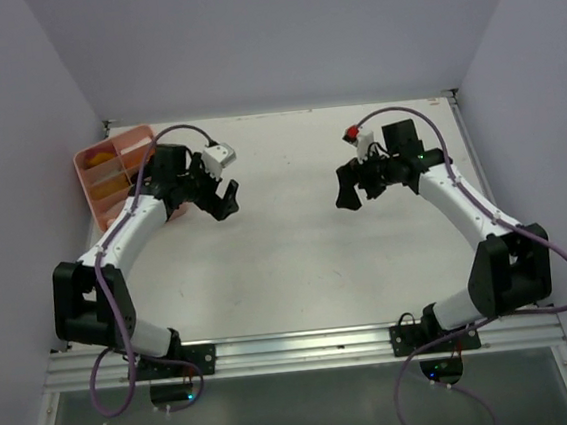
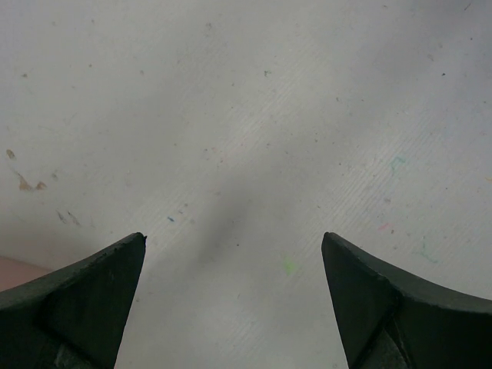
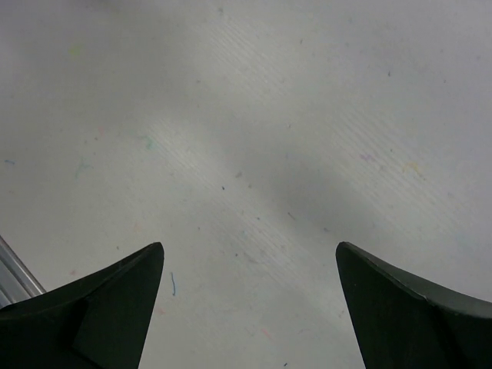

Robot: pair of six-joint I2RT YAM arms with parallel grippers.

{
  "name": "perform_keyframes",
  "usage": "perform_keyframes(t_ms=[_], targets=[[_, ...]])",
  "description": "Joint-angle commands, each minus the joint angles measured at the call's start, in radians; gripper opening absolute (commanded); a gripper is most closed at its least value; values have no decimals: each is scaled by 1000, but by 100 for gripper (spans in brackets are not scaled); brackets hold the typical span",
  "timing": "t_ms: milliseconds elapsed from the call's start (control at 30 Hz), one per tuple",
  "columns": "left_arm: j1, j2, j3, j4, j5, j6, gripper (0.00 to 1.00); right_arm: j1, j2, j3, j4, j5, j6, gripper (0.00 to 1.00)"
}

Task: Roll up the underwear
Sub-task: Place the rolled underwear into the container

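Note:
The underwear cannot be made out in any view; no loose cloth lies on the white table (image 1: 296, 241). My left gripper (image 1: 225, 200) hangs over the table's left-centre, just right of the pink tray, and its jaws stand wide apart. In the left wrist view the left gripper (image 2: 234, 244) has only bare tabletop between its dark fingers (image 2: 92, 292). My right gripper (image 1: 348, 188) hovers at the right-centre and faces the left one. It is open too, and the right wrist view shows the right gripper (image 3: 250, 250) with nothing between its fingertips.
A pink compartment tray (image 1: 88, 181) sits at the table's back left, next to the left arm, with yellowish-orange items inside that I cannot identify. A pink sliver (image 2: 11, 270) shows at the left wrist view's lower left edge. Grey walls close in the table on three sides.

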Motion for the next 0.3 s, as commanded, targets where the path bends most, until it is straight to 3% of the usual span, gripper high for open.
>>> perform_keyframes(t_ms=[0, 267], targets=[[5, -49, -64, 155, -47, -107, 100, -5, -41, -87, 55, 89, 33, 99], [3, -61, -76, 138, -96, -105, 100, -3, -84, -125, 80, 62, 44, 99]])
